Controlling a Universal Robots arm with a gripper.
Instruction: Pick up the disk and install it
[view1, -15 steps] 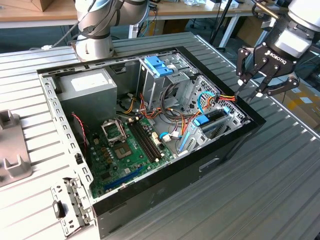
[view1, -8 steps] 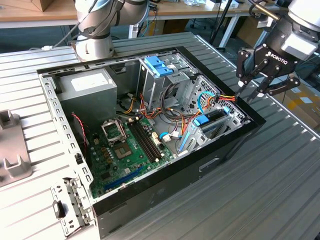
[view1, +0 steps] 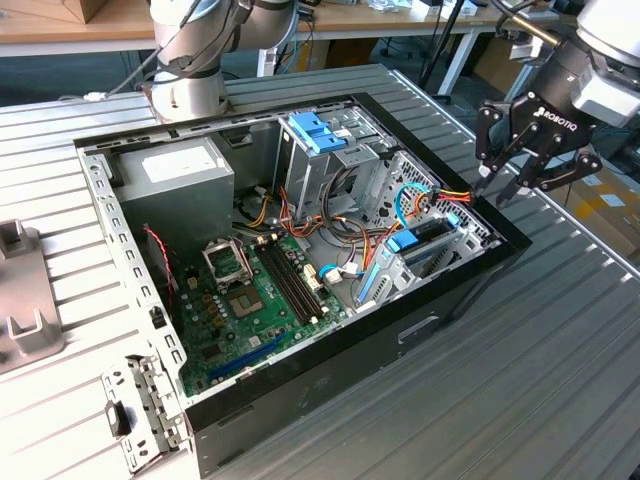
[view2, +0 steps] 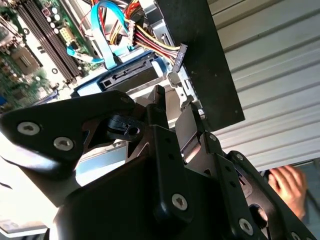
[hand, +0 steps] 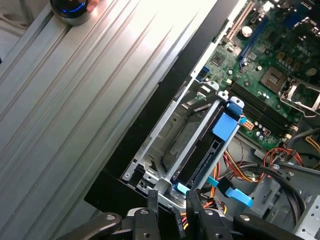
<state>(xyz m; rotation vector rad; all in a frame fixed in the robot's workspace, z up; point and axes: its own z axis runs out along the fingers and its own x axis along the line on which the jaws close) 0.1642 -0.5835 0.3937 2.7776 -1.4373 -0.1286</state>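
The black, two-fingered tool (view1: 527, 165) hung with its fingers spread and nothing between them, just above the corner of the open computer case (view1: 330, 385) on the exterior view's right. In the second wrist view its jointed metal links and bolt heads crowded the foreground, the fingertips (view2: 159, 95) hovering close over the drive bay.

Directly below, the disk (hand: 202, 157) sat in that bay inside the case: a long, thin drive in a bright blue plastic carrier, set between bare folded steel cage walls, one blue tab (hand: 226, 123) showing at its end. In the exterior view the same disk (view1: 420, 243) lay near the case's front corner, with a bundle of red, yellow and orange wires (view1: 445, 195) and a flat blue data cable (view2: 107, 37) running over it.

Further in lay the green motherboard (view1: 250, 300), carrying one square processor socket (view1: 225, 262) and a row of dark memory slots (view1: 290, 285). Beyond it stood a grey metal power supply box (view1: 175, 180) and a second steel cage topped by a blue latch piece (view1: 313, 130).

The case rested on a ribbed aluminium bench (view1: 560, 370). A person's hand (view2: 287, 185) showed at the bench edge in the second wrist view. The arm's round grey base (view1: 190, 85) stood behind the case.
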